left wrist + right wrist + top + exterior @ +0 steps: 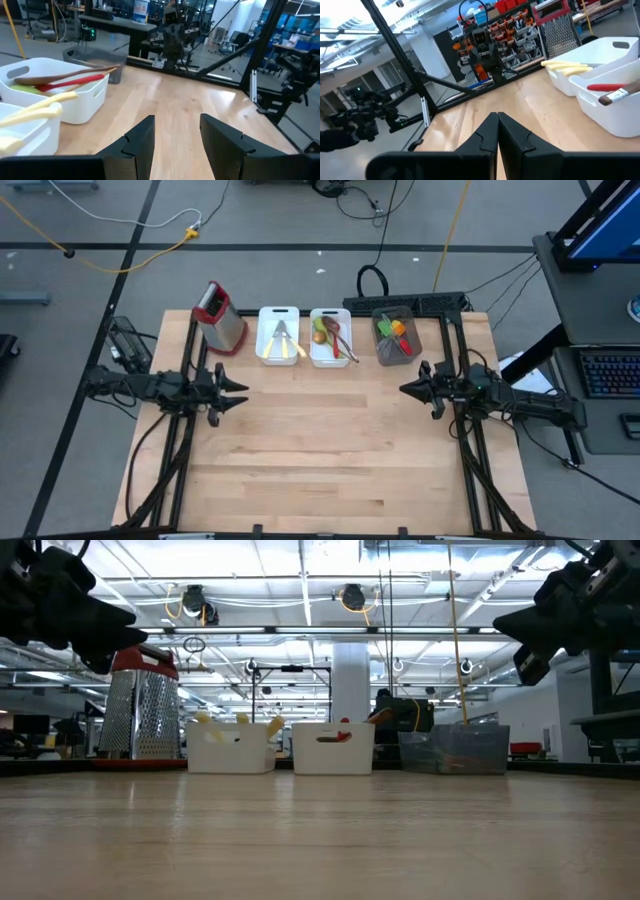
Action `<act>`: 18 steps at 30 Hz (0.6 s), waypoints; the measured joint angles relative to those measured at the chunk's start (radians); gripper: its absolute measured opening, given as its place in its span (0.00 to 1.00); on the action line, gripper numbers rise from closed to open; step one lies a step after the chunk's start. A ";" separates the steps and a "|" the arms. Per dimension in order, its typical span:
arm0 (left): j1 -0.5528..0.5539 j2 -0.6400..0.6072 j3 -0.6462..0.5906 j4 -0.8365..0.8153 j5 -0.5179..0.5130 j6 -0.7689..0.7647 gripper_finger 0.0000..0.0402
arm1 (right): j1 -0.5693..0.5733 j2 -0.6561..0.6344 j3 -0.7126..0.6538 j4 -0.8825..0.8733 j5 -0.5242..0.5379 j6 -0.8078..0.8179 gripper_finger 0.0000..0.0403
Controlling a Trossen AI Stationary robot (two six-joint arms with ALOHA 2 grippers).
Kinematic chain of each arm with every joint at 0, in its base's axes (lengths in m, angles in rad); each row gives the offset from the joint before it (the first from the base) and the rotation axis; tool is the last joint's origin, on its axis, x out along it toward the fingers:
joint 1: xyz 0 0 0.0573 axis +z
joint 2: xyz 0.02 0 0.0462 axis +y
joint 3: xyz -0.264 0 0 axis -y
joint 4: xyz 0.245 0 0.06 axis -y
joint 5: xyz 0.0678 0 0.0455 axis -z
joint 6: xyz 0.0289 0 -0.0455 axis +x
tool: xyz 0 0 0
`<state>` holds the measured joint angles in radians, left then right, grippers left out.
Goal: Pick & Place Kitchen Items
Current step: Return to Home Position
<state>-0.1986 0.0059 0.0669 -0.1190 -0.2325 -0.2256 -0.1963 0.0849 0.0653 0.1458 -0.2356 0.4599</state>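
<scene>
The kitchen items lie in three trays at the table's far edge: cream-handled utensils in the left white tray (279, 336), a wooden spoon, red and green utensils in the middle white tray (329, 337), green, red and orange ones in the grey tray (395, 335). My left gripper (240, 391) hovers open over the table's left side and holds nothing. My right gripper (405, 388) hovers shut over the right side and holds nothing. In the left wrist view my fingers stand apart (175, 137); in the right wrist view they meet (497, 131).
A red-topped metal box grater (219, 318) stands left of the trays at the far edge. The wooden tabletop (330, 450) stretches bare between the arms and toward the near edge. Cables and a desk with a keyboard (610, 375) lie beyond the table's right.
</scene>
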 joint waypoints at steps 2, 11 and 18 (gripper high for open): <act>0.000 0.000 0.000 -0.001 -0.006 0.015 0.40 | 0.000 0.000 -0.001 -0.004 0.001 -0.018 0.01; 0.000 0.000 0.000 -0.001 -0.039 0.022 0.40 | -0.001 0.001 -0.003 -0.084 0.126 -0.098 0.01; 0.001 0.000 0.000 0.000 -0.032 0.017 0.40 | -0.001 0.001 -0.004 -0.087 0.133 -0.106 0.01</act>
<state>-0.1978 0.0063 0.0669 -0.1188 -0.2642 -0.2085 -0.1974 0.0860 0.0609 0.0589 -0.1028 0.3538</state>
